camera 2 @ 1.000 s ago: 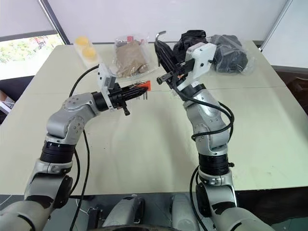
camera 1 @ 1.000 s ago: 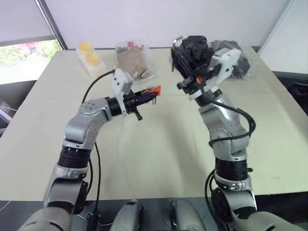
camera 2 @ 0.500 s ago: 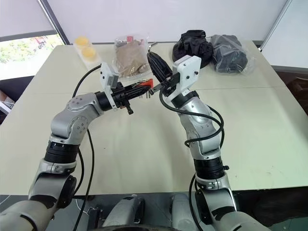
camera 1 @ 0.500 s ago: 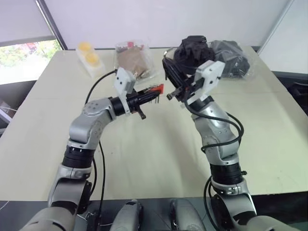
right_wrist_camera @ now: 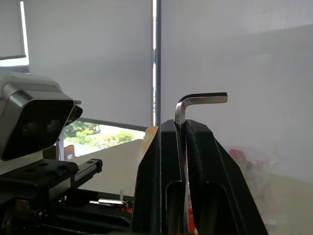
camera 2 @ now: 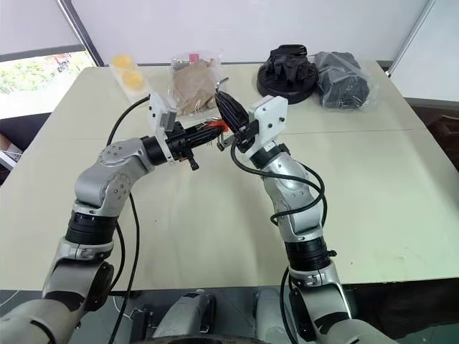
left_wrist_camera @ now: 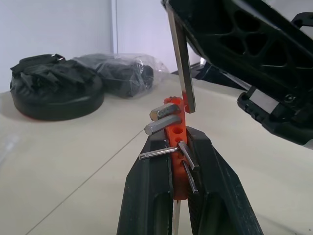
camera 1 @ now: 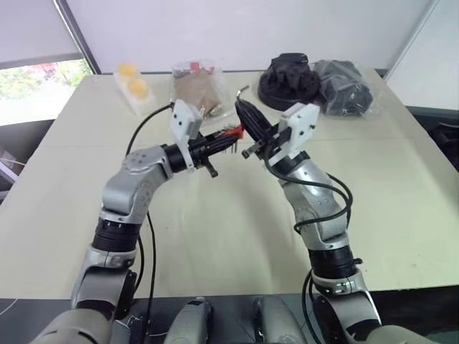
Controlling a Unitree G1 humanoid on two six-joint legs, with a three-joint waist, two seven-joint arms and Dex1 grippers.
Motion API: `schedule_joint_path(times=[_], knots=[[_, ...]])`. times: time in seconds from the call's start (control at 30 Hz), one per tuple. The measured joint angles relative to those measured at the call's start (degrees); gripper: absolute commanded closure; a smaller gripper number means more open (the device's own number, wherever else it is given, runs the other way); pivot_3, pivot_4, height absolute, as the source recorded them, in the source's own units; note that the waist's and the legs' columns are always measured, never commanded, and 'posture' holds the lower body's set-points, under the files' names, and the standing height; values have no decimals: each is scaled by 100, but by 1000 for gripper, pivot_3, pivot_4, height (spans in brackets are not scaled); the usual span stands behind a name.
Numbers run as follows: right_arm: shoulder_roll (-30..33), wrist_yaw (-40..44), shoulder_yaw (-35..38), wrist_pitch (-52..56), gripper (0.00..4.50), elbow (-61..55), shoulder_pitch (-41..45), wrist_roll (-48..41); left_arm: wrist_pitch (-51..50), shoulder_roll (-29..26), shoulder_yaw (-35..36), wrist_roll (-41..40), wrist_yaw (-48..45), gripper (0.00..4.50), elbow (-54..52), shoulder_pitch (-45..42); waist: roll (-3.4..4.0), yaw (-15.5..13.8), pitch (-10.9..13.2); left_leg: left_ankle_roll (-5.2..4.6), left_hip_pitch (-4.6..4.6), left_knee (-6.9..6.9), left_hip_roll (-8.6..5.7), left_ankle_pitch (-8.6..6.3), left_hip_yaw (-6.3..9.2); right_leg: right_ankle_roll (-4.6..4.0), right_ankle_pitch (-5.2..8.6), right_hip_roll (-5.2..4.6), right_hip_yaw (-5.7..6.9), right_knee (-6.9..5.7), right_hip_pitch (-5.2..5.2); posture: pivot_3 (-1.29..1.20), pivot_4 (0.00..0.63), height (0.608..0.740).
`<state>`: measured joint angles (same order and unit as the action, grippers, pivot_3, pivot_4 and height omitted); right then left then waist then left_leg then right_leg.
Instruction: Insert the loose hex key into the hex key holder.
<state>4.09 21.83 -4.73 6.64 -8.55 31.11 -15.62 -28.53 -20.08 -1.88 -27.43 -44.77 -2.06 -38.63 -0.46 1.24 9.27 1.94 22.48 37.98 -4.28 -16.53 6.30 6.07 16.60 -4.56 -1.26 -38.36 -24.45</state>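
Note:
The hex key holder (left_wrist_camera: 175, 131) is a red-orange block with short silver keys sticking out. My left gripper (left_wrist_camera: 178, 141) is shut on it and holds it above the table's middle (camera 1: 231, 132). Just to its right, my right gripper (camera 1: 242, 107) is shut on the loose hex key (right_wrist_camera: 184, 108), whose short bent end (camera 1: 244, 91) rises above the fingertips. In the left wrist view the key's straight shaft (left_wrist_camera: 181, 63) comes down from the right gripper, and its lower end meets the top of the holder. I cannot tell whether it sits in a hole.
On the cream table (camera 1: 215, 236), along the far edge, lie a clear pack with yellow pieces (camera 1: 133, 84), a brown packet in plastic (camera 1: 197, 89), a black round object (camera 1: 289, 79) and a grey bundle in plastic (camera 1: 346, 86).
My right gripper has come down and to the left with the loose hex key, from well right of the holder to right against it. The left gripper has kept still.

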Motion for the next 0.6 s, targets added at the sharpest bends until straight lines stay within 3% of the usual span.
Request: schedule_joint_path(times=[0.6], knots=[[-96, -85, 59, -185, 4476, 194, 370, 90, -53, 43, 0, -12, 34, 4500, -34, 1, 0, 2, 0, 0, 0, 0, 0, 0, 0, 0, 0, 0, 0, 0, 0, 0, 150, 740]])
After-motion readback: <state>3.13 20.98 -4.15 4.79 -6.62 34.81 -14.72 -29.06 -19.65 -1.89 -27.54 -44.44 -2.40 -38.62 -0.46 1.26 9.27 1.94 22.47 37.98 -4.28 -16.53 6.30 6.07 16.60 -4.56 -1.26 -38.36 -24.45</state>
